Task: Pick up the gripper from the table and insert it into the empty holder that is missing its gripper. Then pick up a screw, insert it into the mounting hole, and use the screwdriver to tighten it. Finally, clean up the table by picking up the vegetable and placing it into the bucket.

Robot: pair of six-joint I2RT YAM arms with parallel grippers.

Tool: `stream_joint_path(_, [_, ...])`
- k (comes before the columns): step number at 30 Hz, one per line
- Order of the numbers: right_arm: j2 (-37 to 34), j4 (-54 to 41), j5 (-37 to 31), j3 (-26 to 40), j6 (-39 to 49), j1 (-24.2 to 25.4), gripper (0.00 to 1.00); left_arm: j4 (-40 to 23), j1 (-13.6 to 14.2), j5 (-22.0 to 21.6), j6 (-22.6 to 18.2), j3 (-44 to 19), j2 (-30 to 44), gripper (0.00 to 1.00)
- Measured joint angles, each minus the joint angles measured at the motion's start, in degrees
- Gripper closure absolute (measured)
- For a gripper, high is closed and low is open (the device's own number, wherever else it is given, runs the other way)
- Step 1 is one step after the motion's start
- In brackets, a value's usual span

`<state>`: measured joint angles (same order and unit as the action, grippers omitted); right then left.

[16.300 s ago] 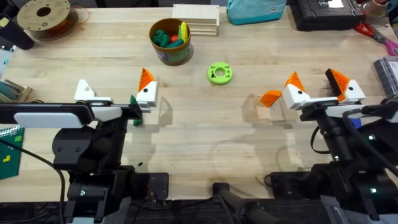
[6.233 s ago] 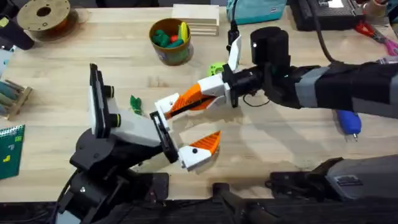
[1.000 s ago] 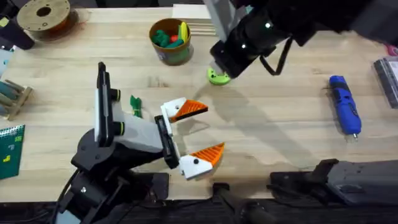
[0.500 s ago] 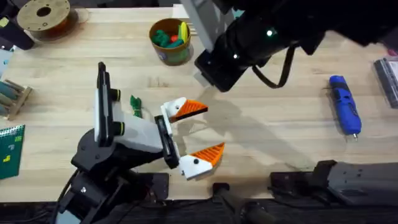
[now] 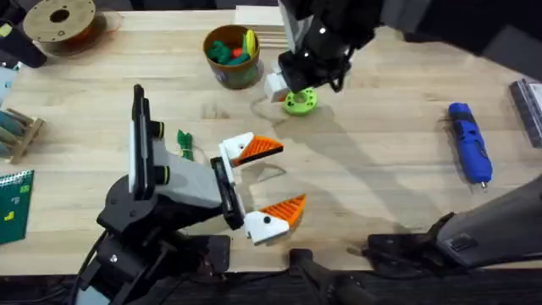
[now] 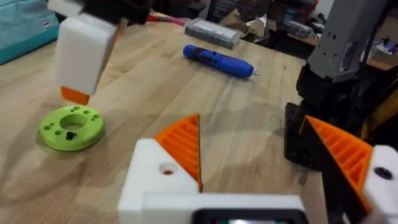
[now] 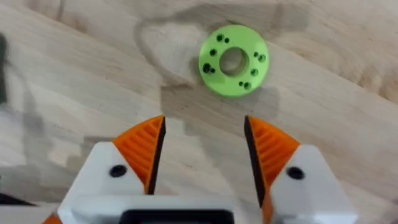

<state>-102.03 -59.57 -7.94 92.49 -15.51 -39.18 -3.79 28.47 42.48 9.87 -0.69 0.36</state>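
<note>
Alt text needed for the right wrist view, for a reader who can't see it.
The right gripper, open, its two orange ribbed pads on white holders, hovers above a lime-green ring-shaped disc with small holes lying on the wooden table.

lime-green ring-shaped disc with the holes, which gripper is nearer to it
Right. The right gripper hangs open just above the lime-green ring-shaped disc, almost over it. The left gripper sits open lower on the table, well short of the disc.
</note>
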Motion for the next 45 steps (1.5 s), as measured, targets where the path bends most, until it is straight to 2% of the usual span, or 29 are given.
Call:
stream_joint_path(6, [-3.3,5.0,0.0,0.0,-1.0,0.0,0.345,0.0,0.0,0.0,0.0,0.0,0.0,0.014])
stream_joint_path(14, [-10.5,6.9,0.0,0.0,-1.2,0.0,0.467,0.0,0.0,0.0,0.0,0.0,0.0,0.014])
stream_joint_path(29, [-13.9,10.0,0.0,0.0,-1.2,1.1,0.571,0.0,0.0,0.0,0.0,0.0,0.0,0.014])
stream_joint_path(31, [-13.9,10.1,-0.1,0.0,-1.3,1.6,0.628,0.0,0.0,0.0,0.0,0.0,0.0,0.014])
stream_joint_path(34, [-13.9,10.1,-0.2,0.0,-1.7,1.9,0.661,0.0,0.0,0.0,0.0,0.0,0.0,0.014])
stream_joint_path(42, [-14.6,10.1,-0.2,0.0,-2.4,2.1,0.669,0.0,0.0,0.0,0.0,0.0,0.0,0.014])
stream_joint_path(45, [-15.7,9.6,-0.4,0.1,-2.6,2.1,0.72,0.0,0.0,0.0,0.0,0.0,0.0,0.014])
